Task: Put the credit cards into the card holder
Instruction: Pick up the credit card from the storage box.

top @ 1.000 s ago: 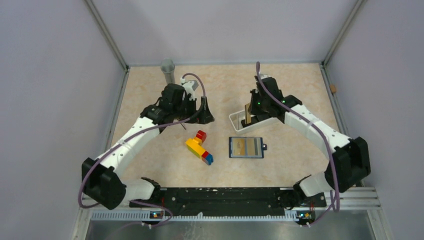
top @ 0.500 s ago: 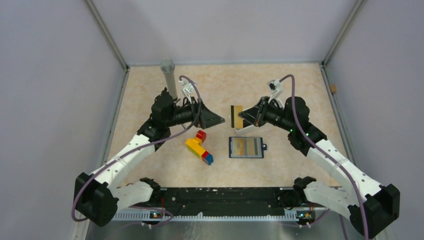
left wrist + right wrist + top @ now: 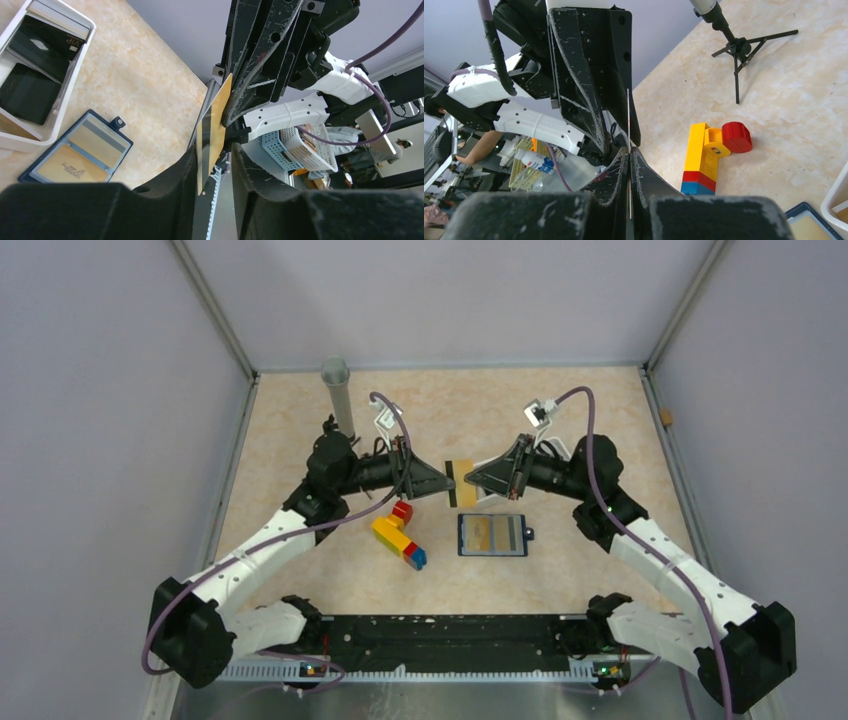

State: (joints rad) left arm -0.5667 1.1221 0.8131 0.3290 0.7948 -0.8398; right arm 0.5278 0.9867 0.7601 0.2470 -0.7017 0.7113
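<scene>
Top external view: yellow card [image 3: 466,496] held on edge above table [image 3: 580,420] centre, right gripper [image 3: 472,478] fingers pressed together on it. Left gripper [image 3: 447,483] fingers straddle it; whether they clamp it cannot be told. Card holder [image 3: 492,535] lies open on the table at 5 o'clock.

- "VIP" in small pale letters, at one corner of the black card [image 3: 47,42] lying in the white tray [image 3: 64,97].
- A dark scrawl, perhaps a logo or signature, on the gold panel [image 3: 67,169] inside the holder [image 3: 118,122]; too small to read.
- The raised gold card [image 3: 215,120] is seen slantwise; no print on it is legible.
</scene>
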